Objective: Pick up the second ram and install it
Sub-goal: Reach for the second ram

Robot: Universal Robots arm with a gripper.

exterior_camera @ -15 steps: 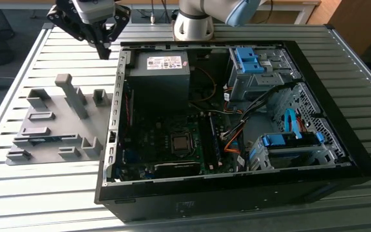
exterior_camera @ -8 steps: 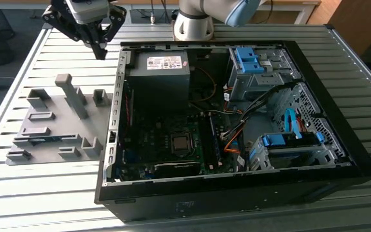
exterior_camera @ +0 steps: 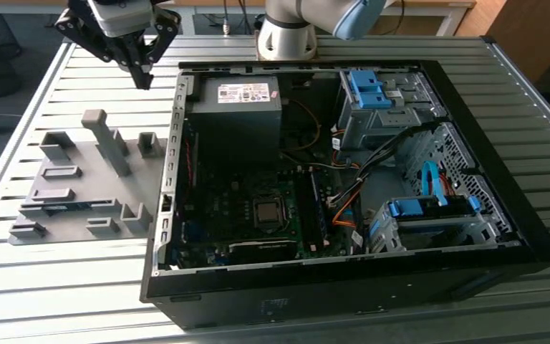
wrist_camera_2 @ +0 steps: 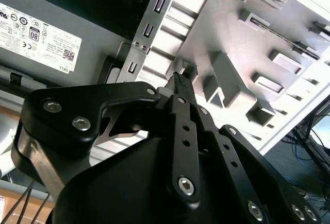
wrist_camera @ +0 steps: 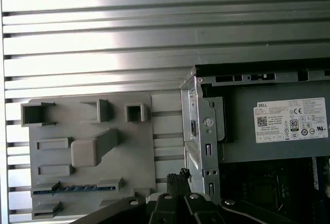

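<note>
First wrist view shows second ram [wrist_camera: 75, 188] as thin blue strip.

End effector [exterior_camera: 144, 77]: fingers together, empty, raised above desk [exterior_camera: 65, 287] beside open computer case [exterior_camera: 304, 304]. Second ram [exterior_camera: 63, 208]: in grey holder plate [exterior_camera: 76, 190] slot.

**Arm and tool as I see them from here**

My arm [exterior_camera: 288, 34] is a silver-grey tube with a pale blue joint cap [exterior_camera: 356, 16]. The jaws are matte black, built of flat linked bars pinned with silver hex-socket screws [wrist_camera_2: 186, 184], and their tips are ribbed. A whitish housing [exterior_camera: 122, 14] tops them.
</note>
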